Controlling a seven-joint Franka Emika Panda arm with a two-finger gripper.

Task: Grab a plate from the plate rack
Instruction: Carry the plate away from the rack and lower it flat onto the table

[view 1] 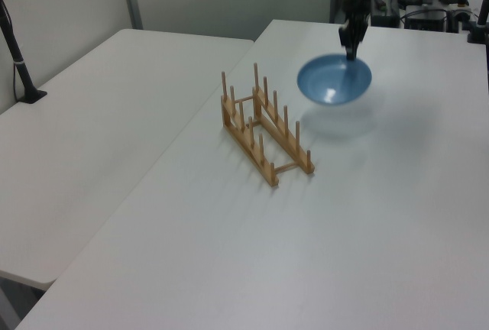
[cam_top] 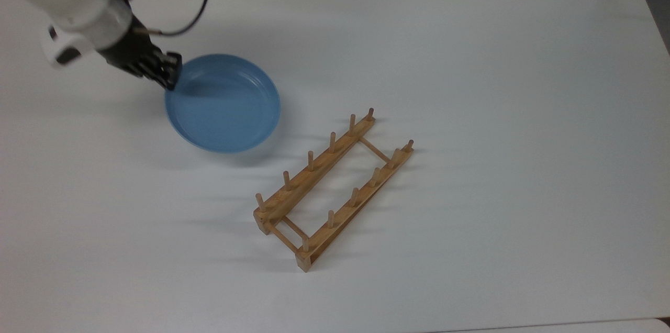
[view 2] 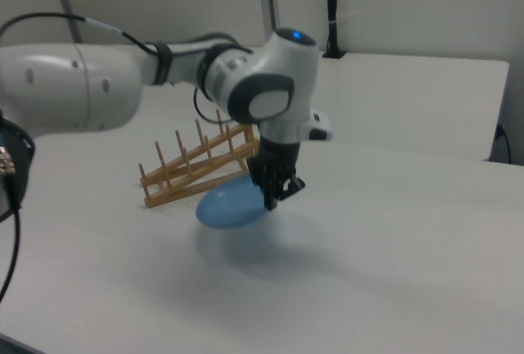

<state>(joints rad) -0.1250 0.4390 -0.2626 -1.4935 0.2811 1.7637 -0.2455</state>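
Already clear of the light-brown wooden peg rack [cam_top: 333,188], the round light-blue plate [cam_top: 222,103] hangs rim-pinched in the gripper [cam_top: 170,76]; setting-down remains.

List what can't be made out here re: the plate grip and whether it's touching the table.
- Fingertips on the plate rim: top view, the gripper body covers them.
- Plate-to-table gap: left view, blurred; a shadow below hints it is airborne.
- Rack far end: right view, hidden behind the arm.
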